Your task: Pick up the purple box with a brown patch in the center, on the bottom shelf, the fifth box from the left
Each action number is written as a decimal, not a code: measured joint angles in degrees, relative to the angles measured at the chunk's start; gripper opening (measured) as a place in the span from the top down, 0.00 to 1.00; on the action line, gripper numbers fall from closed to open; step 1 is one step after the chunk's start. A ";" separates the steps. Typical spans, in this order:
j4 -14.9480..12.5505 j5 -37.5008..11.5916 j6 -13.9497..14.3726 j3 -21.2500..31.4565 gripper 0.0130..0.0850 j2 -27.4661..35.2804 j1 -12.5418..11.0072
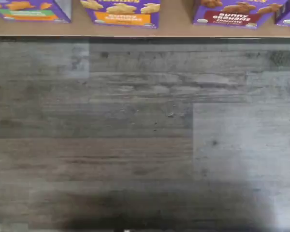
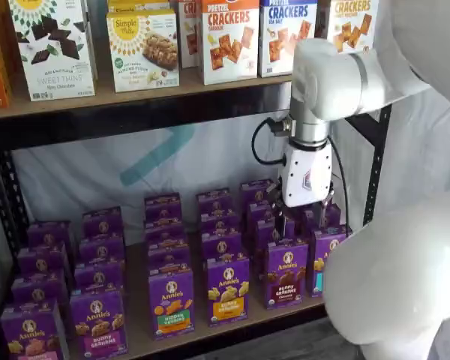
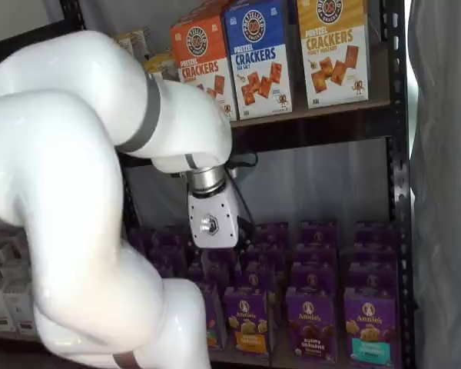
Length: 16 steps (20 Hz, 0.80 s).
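Note:
The purple box with the brown patch (image 2: pixel 285 274) stands at the front of its row on the bottom shelf (image 2: pixel 137 331). It also shows in a shelf view (image 3: pixel 311 323) and at the shelf's edge in the wrist view (image 1: pixel 232 14). My gripper (image 2: pixel 306 214) hangs fingers down in front of the shelves, higher than that box and a little to its right. A gap shows between the two black fingers, with nothing in them. In a shelf view the fingers show below the white gripper body (image 3: pixel 211 219).
A purple carton with a yellow patch (image 2: pixel 227 289) stands left of the box and one with a teal patch (image 2: pixel 322 259) right of it. More purple cartons stand behind. Cracker boxes (image 2: pixel 229 37) fill the upper board. Grey plank floor (image 1: pixel 145 135) lies under the wrist.

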 joint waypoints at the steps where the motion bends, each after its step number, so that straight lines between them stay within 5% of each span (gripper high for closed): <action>1: 0.08 -2.10 -0.66 0.34 0.00 1.64 -0.60; 16: -2.98 -26.25 -6.29 -2.24 0.00 28.20 -8.63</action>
